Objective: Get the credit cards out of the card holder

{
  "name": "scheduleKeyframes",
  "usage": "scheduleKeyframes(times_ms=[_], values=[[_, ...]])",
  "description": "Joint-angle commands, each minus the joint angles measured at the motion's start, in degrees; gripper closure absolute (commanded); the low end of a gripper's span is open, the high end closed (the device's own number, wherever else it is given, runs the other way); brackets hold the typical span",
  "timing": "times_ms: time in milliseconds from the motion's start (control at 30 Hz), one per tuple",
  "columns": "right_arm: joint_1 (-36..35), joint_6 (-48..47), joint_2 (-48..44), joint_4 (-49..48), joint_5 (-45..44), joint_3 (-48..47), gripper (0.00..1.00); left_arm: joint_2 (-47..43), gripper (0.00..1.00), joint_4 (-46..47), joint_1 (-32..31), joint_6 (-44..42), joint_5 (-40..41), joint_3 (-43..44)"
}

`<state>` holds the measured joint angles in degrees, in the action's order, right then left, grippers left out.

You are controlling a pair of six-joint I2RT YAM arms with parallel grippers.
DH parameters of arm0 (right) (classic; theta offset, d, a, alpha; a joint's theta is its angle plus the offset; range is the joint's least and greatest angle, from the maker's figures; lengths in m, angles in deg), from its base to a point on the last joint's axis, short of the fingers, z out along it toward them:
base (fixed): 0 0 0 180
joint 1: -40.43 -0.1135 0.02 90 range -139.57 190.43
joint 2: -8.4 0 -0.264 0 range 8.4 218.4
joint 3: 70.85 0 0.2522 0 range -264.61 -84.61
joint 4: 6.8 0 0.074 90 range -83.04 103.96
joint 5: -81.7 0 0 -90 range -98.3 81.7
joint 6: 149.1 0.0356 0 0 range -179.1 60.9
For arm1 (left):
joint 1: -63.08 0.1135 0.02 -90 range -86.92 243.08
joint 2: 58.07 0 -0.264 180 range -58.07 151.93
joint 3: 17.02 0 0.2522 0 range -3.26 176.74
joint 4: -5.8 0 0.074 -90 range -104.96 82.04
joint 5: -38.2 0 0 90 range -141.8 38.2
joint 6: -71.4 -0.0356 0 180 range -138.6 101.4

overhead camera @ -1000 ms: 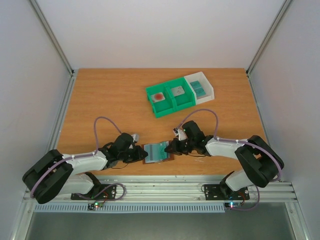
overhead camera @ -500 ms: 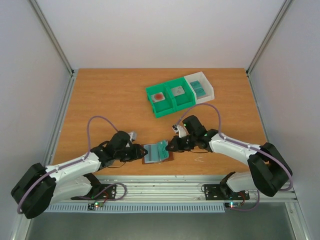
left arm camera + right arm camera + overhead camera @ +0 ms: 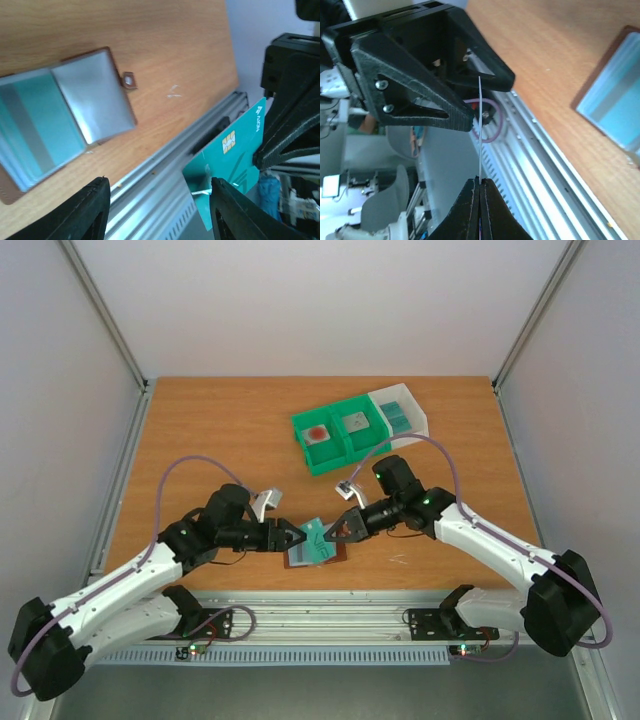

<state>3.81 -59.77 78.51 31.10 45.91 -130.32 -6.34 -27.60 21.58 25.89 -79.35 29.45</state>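
The brown leather card holder (image 3: 95, 95) lies open on the wooden table (image 3: 210, 430), near its front edge. One striped teal card (image 3: 35, 120) sits in a pocket. My right gripper (image 3: 479, 186) pinches a second teal card (image 3: 231, 145), thin, with a chip, raised beside the holder. My left gripper (image 3: 292, 536) faces it, fingers partly open. One green bin (image 3: 330, 462) and one white bin (image 3: 415, 427) stand well behind.

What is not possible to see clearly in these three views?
Top external: the held card covers part of the card holder.
Left wrist: the frame edge cuts the card holder's left end, so the cards inside cannot be counted.
Right wrist: the held card shows edge-on only, so its face is hidden.
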Motion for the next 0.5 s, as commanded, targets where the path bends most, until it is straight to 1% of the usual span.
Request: scheduleKeyframes(times_ms=[0,133,233,333,400,467], values=[[0.1,-2.9,-2.5,2.8,7.9,-1.9,0.99,-2.4,0.45,0.5,-0.1,-1.8,-8.5,1.3],[0.0,-4.1,-3.2,3.7,9.2,-1.9,0.99,-3.1,0.48,6.2,-0.1,-0.6,-13.9,0.2],[0.0,-3.9,-3.3,3.5,9.8,-2.0,0.99,-2.9,0.56,9.2,-0.1,0.8,-16.1,-0.4],[-0.1,-4.3,-3.5,3.7,10.3,-2.2,0.99,-2.6,0.61,13.0,0.0,2.4,-18.0,-1.3],[-0.3,-4.3,-3.5,3.7,10.7,-2.3,0.99,-2.4,0.67,16.0,0.0,4.2,-19.5,-1.9],[-0.7,-4.3,-3.6,3.5,10.9,-2.3,0.99,-1.8,0.77,17.0,0.0,5.5,-20.6,-1.8]])
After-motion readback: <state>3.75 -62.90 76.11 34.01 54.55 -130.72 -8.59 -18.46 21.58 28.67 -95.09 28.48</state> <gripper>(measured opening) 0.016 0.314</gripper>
